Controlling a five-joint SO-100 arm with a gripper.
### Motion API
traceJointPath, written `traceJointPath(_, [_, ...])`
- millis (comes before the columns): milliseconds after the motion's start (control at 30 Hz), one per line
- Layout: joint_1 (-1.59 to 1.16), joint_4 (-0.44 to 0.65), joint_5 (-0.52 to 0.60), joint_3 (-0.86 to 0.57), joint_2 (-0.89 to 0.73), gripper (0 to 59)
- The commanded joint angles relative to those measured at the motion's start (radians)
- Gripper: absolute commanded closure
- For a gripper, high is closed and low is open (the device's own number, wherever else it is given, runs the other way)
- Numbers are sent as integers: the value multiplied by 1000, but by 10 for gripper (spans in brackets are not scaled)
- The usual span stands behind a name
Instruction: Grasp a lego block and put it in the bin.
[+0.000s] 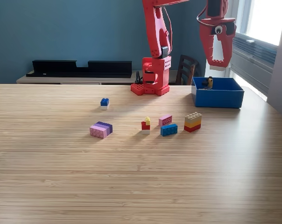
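My red gripper [216, 63] hangs at the upper right of the exterior view, above the back of the bin [218, 98], a shallow bright blue box. Its jaws point down and stand close together. A small white patch shows right at the tips; I cannot tell whether it is a block or the background. A small yellow and dark piece [209, 82] lies inside the bin by its left wall. On the table lie a blue-on-white block [104, 102], a pink and purple block [101, 129], a red and yellow block [146, 124], a pink block [165, 120], a blue block [169, 129] and a tan-yellow-red stack [193, 122].
The arm's red base [151, 79] stands at the table's far edge, left of the bin. A dark chair [185, 69] is behind it, and a low shelf with a black tray [80, 68] runs along the blue wall. A window lies at the right.
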Motion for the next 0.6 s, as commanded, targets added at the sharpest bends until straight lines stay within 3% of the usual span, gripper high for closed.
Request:
traceJointPath(33, [-52, 17, -6, -48, 61, 586])
traceJointPath(533, [-97, 52, -28, -224, -262, 582])
traceJointPath(600, [-97, 54, -35, -225, -270, 455])
